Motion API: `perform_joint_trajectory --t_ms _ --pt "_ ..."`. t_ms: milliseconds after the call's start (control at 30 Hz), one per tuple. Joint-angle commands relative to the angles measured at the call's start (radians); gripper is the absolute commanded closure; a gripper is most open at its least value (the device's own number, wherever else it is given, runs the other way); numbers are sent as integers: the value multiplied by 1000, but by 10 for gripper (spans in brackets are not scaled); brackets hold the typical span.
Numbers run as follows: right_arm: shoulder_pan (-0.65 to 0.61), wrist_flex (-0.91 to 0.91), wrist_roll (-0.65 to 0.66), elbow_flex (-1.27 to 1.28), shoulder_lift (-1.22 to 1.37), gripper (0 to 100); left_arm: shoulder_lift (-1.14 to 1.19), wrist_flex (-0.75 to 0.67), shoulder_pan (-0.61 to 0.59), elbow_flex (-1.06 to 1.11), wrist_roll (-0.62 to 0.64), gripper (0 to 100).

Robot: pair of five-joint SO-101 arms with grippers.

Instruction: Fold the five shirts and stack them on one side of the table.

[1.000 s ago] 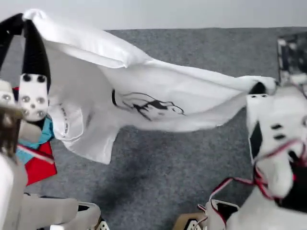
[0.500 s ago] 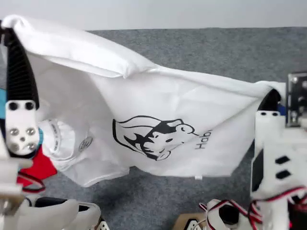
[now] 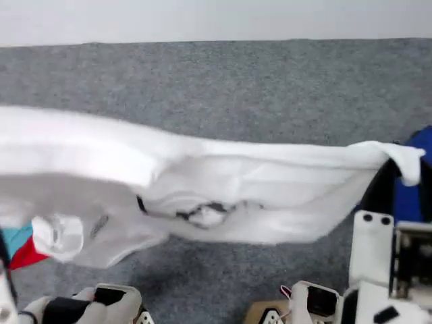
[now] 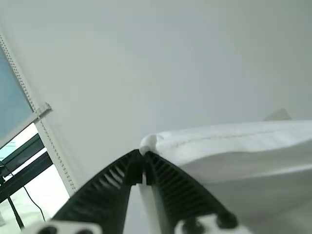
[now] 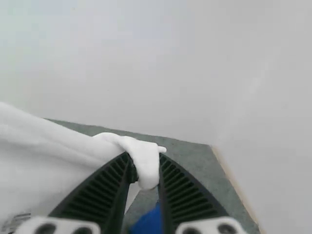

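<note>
High view first: the white shirt (image 3: 270,175) hangs in the air above the grey desk (image 3: 270,81), stretched into a long band from one side to the other, its middle sagging and the dark print crumpled in the folds. None of it seems to rest on the desk.

Your left pincer (image 4: 142,163) is clamped tight on one corner of the shirt, a seamed edge poking out just past the tips. Your right pincer (image 5: 145,168) is closed on the opposite end, with a thin fold of cloth squeezed between its fingers.

Beneath the shirt's low side lie a red garment (image 3: 27,256) and a teal garment (image 3: 15,236), touching each other. A blue cloth (image 3: 410,196) sits just beside the right arm.

Expect this fabric to behave as light, soft and fully limp – it will droop wherever it is unsupported and fold over itself if you let the span go slack. It is probably not slippery, but the left hold looks thin, on an edge only, so a hard pull could tug it free. Seams, hems and corners are the sound places to grip; the right hold on doubled cloth looks the safer one.
</note>
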Motion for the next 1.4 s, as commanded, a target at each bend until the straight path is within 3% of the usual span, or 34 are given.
perform_joint_trajectory --t_ms 0,200,400,533,767,1067,1267,1367 --pt "25 -13 9 -40 5 989 -38 -5 -6 91 -11 998" --pt "25 -25 0 81 76 989 -52 0 -3 326 -8 998" --pt "21 -228 -2 413 188 989 -34 -54 -2 825 -8 998" --pt "21 -495 3 666 248 989 0 -262 -5 1156 -8 998" --pt "19 -894 8 959 360 989 80 -764 -5 1552 -8 998" --pt "19 -1182 9 990 602 989 302 -1138 -41 1652 -8 998" --pt "19 -1185 9 945 648 989 324 -1165 -75 1646 -6 998" --pt "4 -1130 9 942 647 989 318 -1082 -77 1646 -6 998"
